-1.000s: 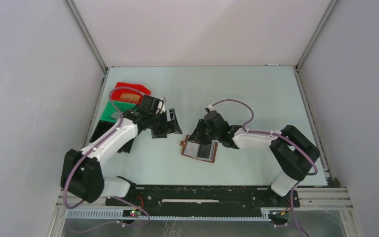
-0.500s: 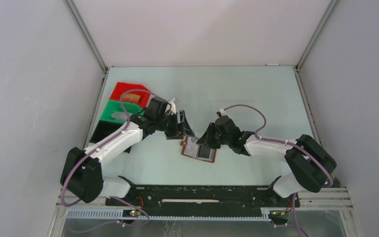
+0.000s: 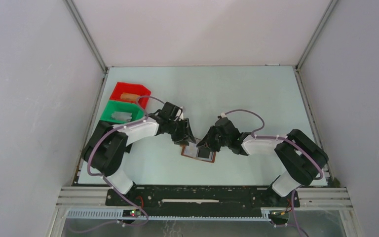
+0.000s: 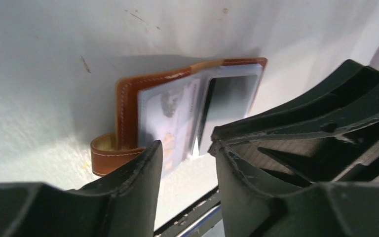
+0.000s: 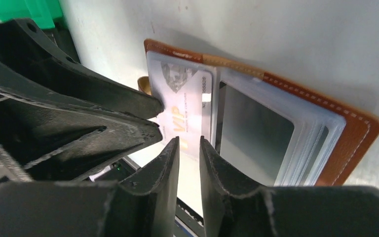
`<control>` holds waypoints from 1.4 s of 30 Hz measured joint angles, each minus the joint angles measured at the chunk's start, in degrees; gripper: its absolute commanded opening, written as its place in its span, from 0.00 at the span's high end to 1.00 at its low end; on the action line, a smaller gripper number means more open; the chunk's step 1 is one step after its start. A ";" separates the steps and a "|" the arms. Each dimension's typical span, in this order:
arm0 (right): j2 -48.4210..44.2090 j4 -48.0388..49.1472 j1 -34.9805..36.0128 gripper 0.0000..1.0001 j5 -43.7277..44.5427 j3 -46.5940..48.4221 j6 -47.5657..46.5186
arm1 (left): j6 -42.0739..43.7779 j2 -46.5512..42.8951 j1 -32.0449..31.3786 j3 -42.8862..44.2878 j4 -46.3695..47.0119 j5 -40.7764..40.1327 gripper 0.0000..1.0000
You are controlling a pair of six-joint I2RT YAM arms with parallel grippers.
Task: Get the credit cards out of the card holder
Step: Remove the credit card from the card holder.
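2 white-and-black arms (image 3: 139,129), purple cables (image 3: 244,110)

The left gripper (image 3: 187,141) and right gripper (image 3: 201,145) angle inward, tips nearly meeting at frame centre, jaws slightly parted.

Top view: the wallet (image 3: 201,154) has its far edge buried under the left gripper (image 3: 186,140) and right gripper (image 3: 205,144), and its pockets are too tiny to read. Left wrist view: fingers (image 4: 145,168) cover its near edge. Right wrist view: the pale card (image 5: 185,106) has mostly blurry print, and the tab (image 5: 144,85) is nearly all behind the left gripper.
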 measured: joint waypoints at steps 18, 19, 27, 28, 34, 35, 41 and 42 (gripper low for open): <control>4.61 1.95 -0.90 0.69 0.33 0.20 4.46 | -1.49 4.20 1.95 -1.36 1.75 -1.05 0.58; 4.74 1.68 -0.76 0.70 0.57 0.39 4.72 | -1.51 4.20 1.97 -1.42 1.92 -0.96 0.57; 7.76 -3.15 0.70 0.68 2.38 4.63 6.69 | -1.51 5.20 2.01 -1.81 4.39 1.46 0.58; 7.76 -3.48 0.79 0.67 2.60 4.76 6.99 | -1.55 5.49 2.01 -1.81 4.90 2.01 0.58; 7.52 -5.09 1.70 0.61 4.61 5.49 8.13 | -2.38 5.86 2.12 -2.91 7.58 3.63 0.58; 7.48 -5.14 1.79 0.61 4.79 5.49 8.22 | -2.56 5.86 2.21 -3.02 7.78 3.74 0.59; 6.73 -6.16 2.82 0.61 7.08 5.53 9.18 | -3.04 5.20 2.36 -3.41 7.91 3.19 0.56; 6.60 -6.34 2.93 0.61 7.30 5.55 9.18 | -3.02 4.79 2.25 -3.48 7.69 2.60 0.55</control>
